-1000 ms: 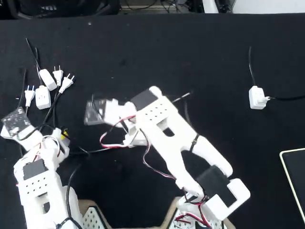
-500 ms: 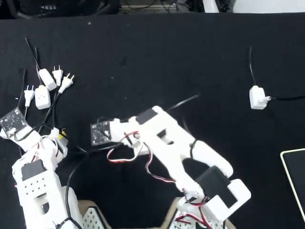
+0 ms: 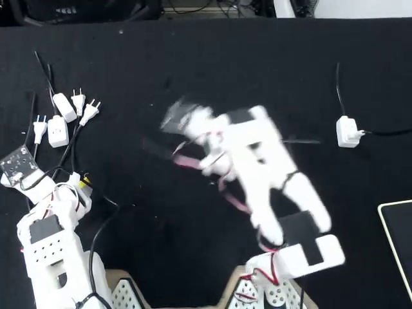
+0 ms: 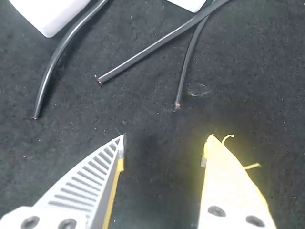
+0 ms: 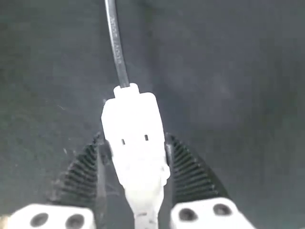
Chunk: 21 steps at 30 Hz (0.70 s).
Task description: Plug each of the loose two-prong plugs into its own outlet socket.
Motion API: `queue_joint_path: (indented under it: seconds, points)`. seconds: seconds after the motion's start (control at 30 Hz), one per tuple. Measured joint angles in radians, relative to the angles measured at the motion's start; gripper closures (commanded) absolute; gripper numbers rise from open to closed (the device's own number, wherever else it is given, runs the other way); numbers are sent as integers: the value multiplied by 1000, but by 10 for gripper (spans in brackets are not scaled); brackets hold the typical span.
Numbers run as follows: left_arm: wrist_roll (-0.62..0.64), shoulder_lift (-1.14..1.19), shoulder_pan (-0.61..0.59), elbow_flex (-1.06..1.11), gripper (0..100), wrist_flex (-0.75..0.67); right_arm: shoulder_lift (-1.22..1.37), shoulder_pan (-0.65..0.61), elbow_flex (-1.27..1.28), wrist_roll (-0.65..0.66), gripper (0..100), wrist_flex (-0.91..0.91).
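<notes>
One white moulded plastic plug (image 5: pixel 133 119) already in a white socket block on a black cable (image 5: pixel 116 47), clamped in the jaws of the right gripper (image 5: pixel 134 140) over the middle of the black cloth table (image 3: pixel 290 64). Left gripper (image 4: pixel 165 140) spread open above loose cable ends (image 4: pixel 177 106). Joined pair best carried off to the right and set down.

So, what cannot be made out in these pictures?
High view: the right tool is blurred, so what it holds is unreadable there.
Right wrist view: the white plug has its prong end hidden in the socket block and its cable end cut by the edge.
Left wrist view: a white block is cut by the edge; plug or socket, unclear.
</notes>
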Motion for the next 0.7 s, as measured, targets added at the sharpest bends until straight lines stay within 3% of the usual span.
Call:
queue_joint_path:
  seconds: [0.17,0.33,0.7]
  points:
    - [0,0,0,0,734,0,12,278,-244,-247,988,190]
    - [0,0,0,0,734,0,124,474,-411,-411,987,229]
    - [0,0,0,0,734,0,560,623,-787,-546,987,239]
